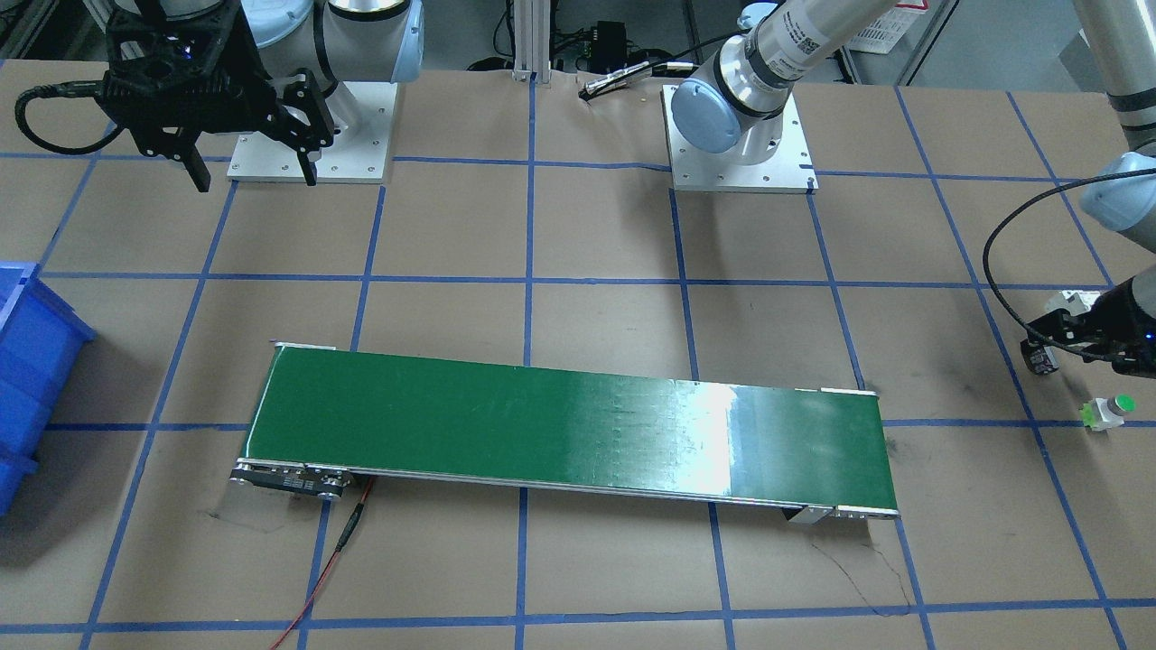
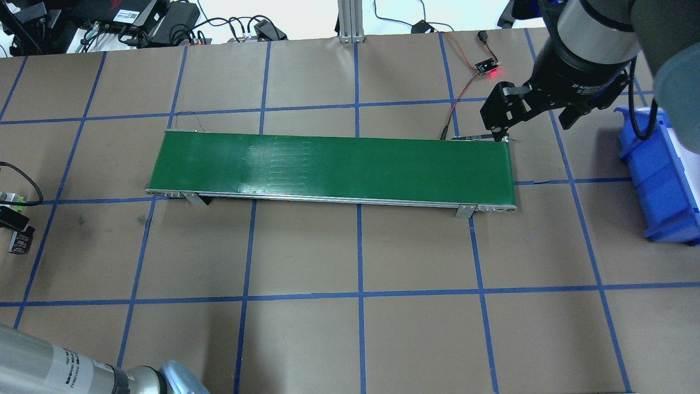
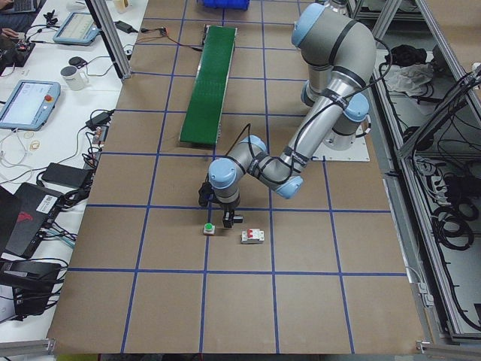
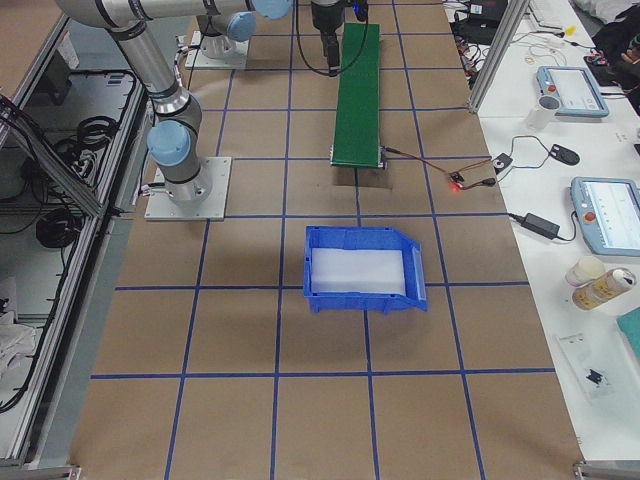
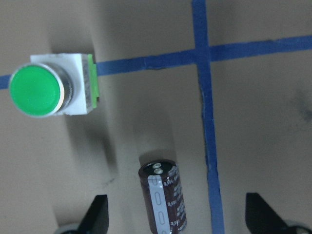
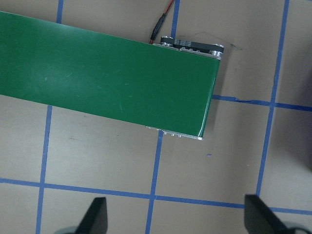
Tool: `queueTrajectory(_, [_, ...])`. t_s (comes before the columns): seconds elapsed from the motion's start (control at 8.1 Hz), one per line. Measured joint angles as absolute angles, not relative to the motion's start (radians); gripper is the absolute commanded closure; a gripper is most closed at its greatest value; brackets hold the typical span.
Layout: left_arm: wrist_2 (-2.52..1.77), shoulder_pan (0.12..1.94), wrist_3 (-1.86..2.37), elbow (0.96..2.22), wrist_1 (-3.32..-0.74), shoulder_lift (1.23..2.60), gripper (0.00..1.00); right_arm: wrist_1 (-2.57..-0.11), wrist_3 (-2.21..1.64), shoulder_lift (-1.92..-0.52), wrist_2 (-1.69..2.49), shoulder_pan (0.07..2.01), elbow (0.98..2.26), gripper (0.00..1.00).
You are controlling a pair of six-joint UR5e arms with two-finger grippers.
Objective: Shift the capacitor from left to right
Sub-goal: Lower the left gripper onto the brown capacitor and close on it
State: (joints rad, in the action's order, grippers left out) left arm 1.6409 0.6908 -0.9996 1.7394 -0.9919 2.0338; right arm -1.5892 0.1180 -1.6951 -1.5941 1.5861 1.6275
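The capacitor [image 5: 165,199], a stubby dark-brown cylinder with a pale stripe and a silvery end, lies on the brown paper at the table's left end. My left gripper [image 5: 178,219] is open and hovers low over it, one finger on each side and neither touching. The same gripper shows at the right edge of the front-facing view [image 1: 1048,348]. My right gripper [image 2: 531,127] is open and empty, raised above the right end of the green conveyor belt [image 2: 328,164], as the right wrist view [image 6: 175,219] shows.
A green-capped push button [image 5: 48,91] stands close beside the capacitor, and shows in the front view [image 1: 1109,411]. A white breaker with a red switch [image 3: 252,236] lies nearby. A blue bin [image 2: 661,175] stands at the table's right end. A red wire [image 2: 465,93] runs behind the belt.
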Motion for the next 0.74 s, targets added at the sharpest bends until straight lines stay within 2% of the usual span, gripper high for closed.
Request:
queueTrajectory(0.49, [1.639,0.684,-1.000,1.740,-0.988,2.057,0.01,-1.589,0.118,-1.696,-1.595,1.586,1.628,0.00])
queueTrajectory(0.62, [1.639,0.683,-1.000,1.740,-0.989,2.063,0.08,-1.589,0.118,-1.696,-1.595,1.586,1.628,0.00])
queueTrajectory(0.74, [1.640,0.683,-1.000,1.739,-0.988,2.072,0.09,-1.589,0.118,-1.696,-1.595,1.587,1.628,0.00])
